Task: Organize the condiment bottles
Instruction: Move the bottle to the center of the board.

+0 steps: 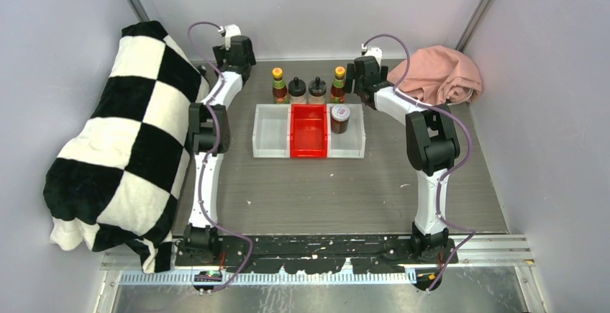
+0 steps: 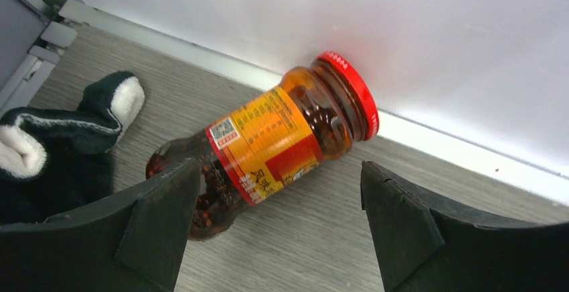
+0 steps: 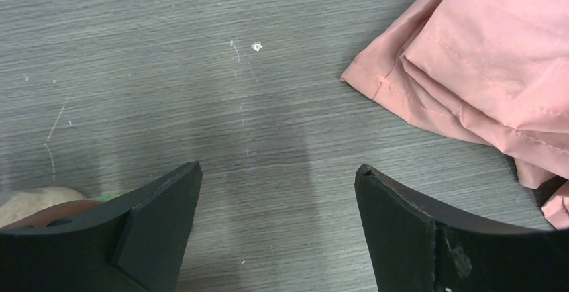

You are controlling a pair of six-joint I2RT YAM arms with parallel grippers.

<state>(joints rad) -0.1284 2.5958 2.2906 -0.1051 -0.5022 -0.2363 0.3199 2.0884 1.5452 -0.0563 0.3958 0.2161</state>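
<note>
Left wrist view: left gripper (image 2: 280, 168), jaws apart, faces a toppled red-lidded glass jar (image 2: 268, 137); centre on its labelled body before closing. Right gripper (image 3: 278, 168) likewise apart, empty.

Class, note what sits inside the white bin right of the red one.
A squat white-lidded jar stands upright at the far end of the white bin; the floor under it is covered.

I see the grey table (image 1: 345, 191) carrying a checkered blanket (image 1: 122, 140) at left; a pink cloth (image 1: 439, 74) back right; a red bin (image 1: 309, 132) between two white bins (image 1: 271, 134); four upright condiment bottles (image 1: 297, 90) behind them; a red-lidded jar (image 2: 268, 148) on its side.
</note>
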